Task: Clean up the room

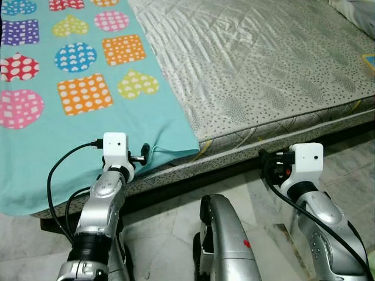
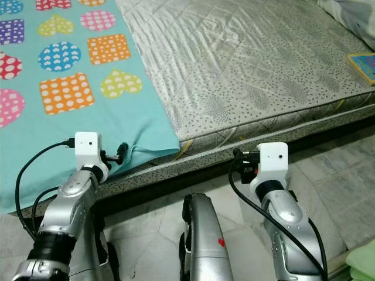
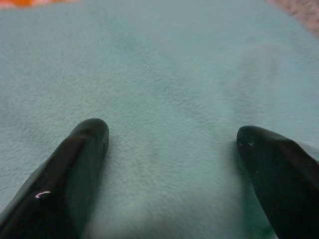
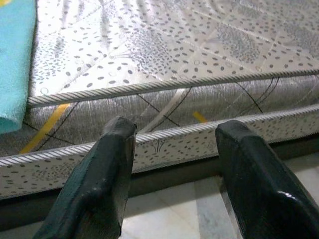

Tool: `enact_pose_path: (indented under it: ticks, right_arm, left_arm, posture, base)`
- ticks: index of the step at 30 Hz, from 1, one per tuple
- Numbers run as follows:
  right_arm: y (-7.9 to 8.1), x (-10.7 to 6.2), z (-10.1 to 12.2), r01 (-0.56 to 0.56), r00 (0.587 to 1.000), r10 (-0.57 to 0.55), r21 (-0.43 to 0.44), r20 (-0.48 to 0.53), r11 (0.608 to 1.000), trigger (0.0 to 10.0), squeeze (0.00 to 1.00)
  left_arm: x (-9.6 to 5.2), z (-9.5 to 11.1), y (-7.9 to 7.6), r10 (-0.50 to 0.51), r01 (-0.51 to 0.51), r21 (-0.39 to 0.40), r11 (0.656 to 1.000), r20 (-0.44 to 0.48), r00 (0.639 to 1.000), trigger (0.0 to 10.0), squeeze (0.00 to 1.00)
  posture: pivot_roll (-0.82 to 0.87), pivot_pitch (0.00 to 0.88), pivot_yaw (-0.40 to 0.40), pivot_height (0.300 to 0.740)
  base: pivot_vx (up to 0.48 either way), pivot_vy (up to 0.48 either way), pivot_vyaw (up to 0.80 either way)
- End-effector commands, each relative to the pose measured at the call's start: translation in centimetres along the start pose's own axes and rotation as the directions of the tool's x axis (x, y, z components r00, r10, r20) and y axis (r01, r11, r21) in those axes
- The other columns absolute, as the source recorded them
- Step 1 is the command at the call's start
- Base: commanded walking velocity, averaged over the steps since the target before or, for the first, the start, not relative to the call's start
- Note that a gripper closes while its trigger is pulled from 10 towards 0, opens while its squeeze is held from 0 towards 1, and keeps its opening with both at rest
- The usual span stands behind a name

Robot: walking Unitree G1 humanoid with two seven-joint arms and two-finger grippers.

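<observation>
A turquoise blanket [image 1: 88,117] printed with coloured hearts and dotted squares covers the left part of a bed and hangs over its front edge. Beside it the grey quilted mattress [image 1: 252,70] lies bare. My left gripper [image 3: 172,137] is open right at the blanket's front edge, near its hanging corner [image 1: 176,149], with the turquoise cloth close between its fingers [image 3: 84,149]. My right gripper [image 4: 172,129] is open and empty, held low in front of the mattress's side [image 4: 164,104], apart from it.
A dark bed base [image 1: 234,170] runs under the mattress above a pale marble floor [image 1: 345,170]. A white pillow [image 1: 354,9] lies at the far right, a colourful flat item [image 2: 363,64] on the mattress's right edge, and green cloth [image 2: 360,263] on the floor.
</observation>
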State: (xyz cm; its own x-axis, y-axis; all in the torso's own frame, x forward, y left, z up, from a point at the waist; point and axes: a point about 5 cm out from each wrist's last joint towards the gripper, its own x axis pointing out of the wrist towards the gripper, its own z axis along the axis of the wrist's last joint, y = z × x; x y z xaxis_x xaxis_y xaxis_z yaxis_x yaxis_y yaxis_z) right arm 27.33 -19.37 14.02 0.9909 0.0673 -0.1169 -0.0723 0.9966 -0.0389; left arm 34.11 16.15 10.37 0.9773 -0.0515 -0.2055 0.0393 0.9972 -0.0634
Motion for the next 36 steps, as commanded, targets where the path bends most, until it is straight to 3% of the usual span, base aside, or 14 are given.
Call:
enact_pose_path:
  ticks: [1,6,11,18,24,36]
  right_arm:
    - [0.0,-0.4,0.0,0.004,1.0,-0.004,-0.002,-0.003,1.0,10.0,0.0]
    - [0.0,-0.6,0.1,0.006,1.0,-0.006,-0.003,-0.004,1.0,10.0,0.0]
    - [0.0,-0.6,0.1,0.007,1.0,-0.007,-0.001,-0.007,1.0,10.0,0.0]
    - [0.2,-0.6,0.1,0.006,1.0,-0.006,0.0,-0.011,1.0,10.0,0.0]
    - [0.2,-0.3,0.2,0.006,1.0,-0.006,0.002,-0.011,1.0,10.0,0.0]
    - [-0.1,-0.1,-0.2,0.002,1.0,-0.002,0.005,-0.014,1.0,10.0,0.0]
  left_arm:
    - [0.2,-0.5,0.1,0.0,0.0,-0.015,1.0,-0.015,1.0,10.0,0.0]
    - [1.0,0.2,0.0,-0.005,0.004,-0.025,1.0,-0.009,1.0,10.0,0.0]
    - [1.9,0.0,-1.4,-0.06,0.059,-0.018,0.998,-0.037,0.997,10.0,0.0]
    - [2.1,-0.8,-2.7,-0.123,0.123,0.009,0.992,-0.066,0.99,10.0,0.0]
    - [1.7,-2.8,-3.7,-0.193,0.201,0.027,0.979,-0.174,0.966,10.0,0.0]
    - [-0.9,-5.7,-5.1,-0.278,0.298,0.058,0.953,-0.23,0.933,10.0,0.0]
  posture:
    - [-0.19,0.229,-0.088,0.531]
    - [-0.2,0.23,-0.085,0.531]
    - [-0.2,0.234,-0.083,0.531]
    - [-0.2,0.235,-0.085,0.531]
    - [-0.2,0.234,-0.082,0.531]
    - [-0.19,0.232,-0.085,0.531]
  base:
    - [0.0,0.0,0.0]
    - [0.0,0.0,0.0]
    - [0.0,0.0,0.0]
    - [0.0,0.0,0.0]
    - [0.0,0.0,0.0]
    - [0.0,0.0,0.0]
